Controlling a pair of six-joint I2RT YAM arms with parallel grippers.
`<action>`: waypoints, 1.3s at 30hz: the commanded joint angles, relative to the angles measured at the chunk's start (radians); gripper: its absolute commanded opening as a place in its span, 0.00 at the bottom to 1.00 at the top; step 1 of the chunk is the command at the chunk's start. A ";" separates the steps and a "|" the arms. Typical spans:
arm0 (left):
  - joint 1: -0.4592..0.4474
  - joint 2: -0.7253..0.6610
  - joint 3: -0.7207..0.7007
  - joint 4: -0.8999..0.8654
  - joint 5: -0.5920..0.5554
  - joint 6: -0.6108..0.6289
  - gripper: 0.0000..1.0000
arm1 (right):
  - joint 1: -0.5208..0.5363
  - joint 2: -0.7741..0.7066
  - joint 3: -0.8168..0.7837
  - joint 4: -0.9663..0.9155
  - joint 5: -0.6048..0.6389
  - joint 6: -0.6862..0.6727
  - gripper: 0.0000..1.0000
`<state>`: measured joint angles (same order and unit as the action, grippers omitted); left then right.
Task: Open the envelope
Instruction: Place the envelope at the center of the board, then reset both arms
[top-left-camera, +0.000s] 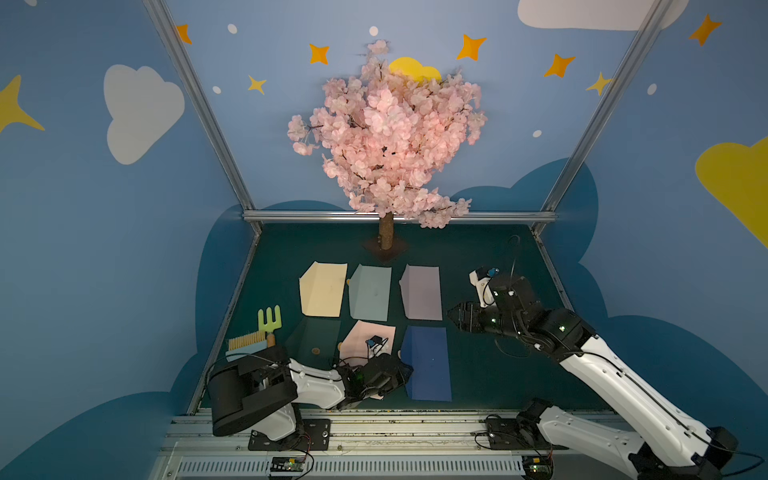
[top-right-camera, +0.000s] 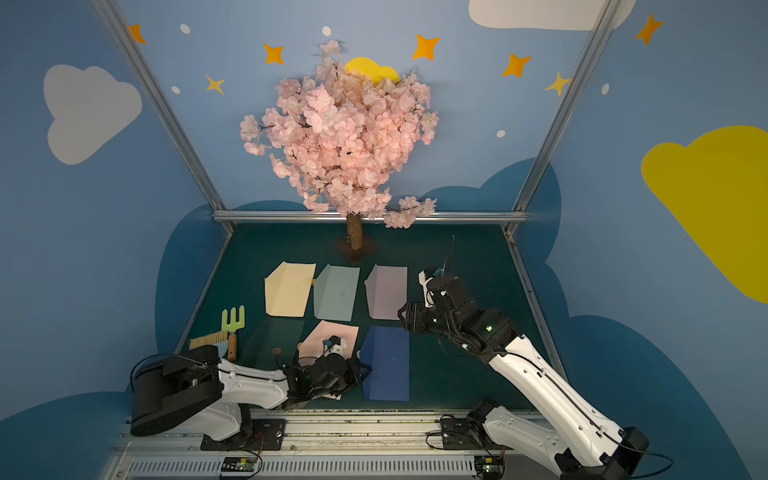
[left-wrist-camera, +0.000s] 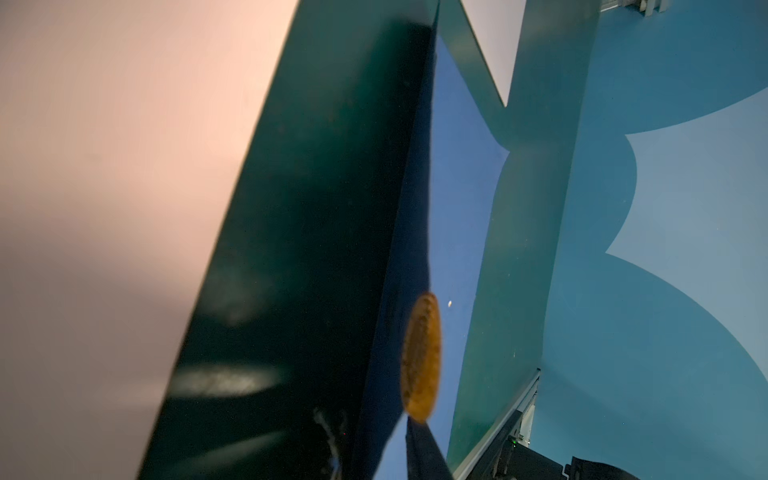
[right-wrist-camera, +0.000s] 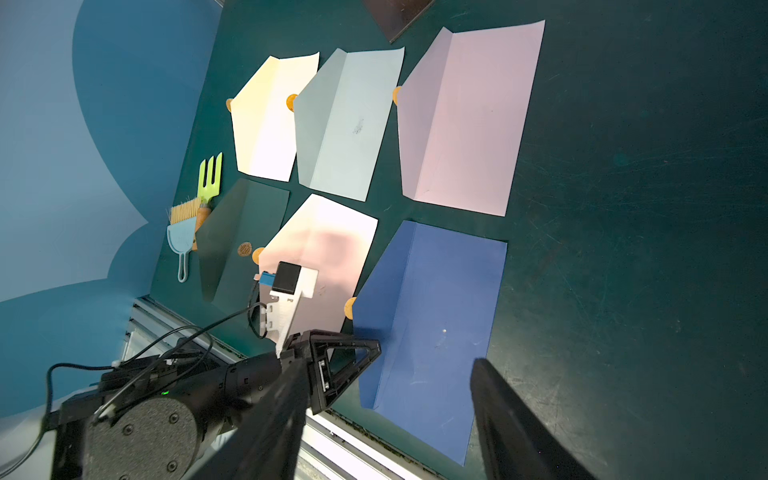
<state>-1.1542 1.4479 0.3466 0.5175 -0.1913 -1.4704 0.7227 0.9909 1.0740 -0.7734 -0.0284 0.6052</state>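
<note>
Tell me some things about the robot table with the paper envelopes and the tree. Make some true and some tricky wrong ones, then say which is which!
1. The dark blue envelope lies in the row nearest the arms' bases. True.
2. The tree has green leaves. False: it is covered in pink blossoms.
3. The right gripper is squeezing the lavender envelope. False: it is open and holds nothing, hanging near that envelope's edge.
4. A green fork lies beside a brush. True.
5. The pink envelope sits between the dark green envelope and the dark blue envelope. True.
</note>
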 joint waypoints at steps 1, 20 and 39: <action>-0.009 -0.113 0.027 -0.220 -0.091 0.011 0.27 | 0.004 0.002 -0.014 0.014 -0.007 0.004 0.65; 0.188 -0.916 0.345 -1.324 -0.563 0.483 1.00 | -0.068 0.034 -0.072 0.062 0.006 -0.103 0.89; 1.100 -0.640 0.390 -0.902 -0.131 1.048 1.00 | -0.357 0.093 -0.107 0.176 0.150 -0.274 0.91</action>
<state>-0.1619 0.7822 0.7692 -0.5159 -0.4789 -0.5007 0.3794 1.1202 0.9981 -0.6647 0.0292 0.3756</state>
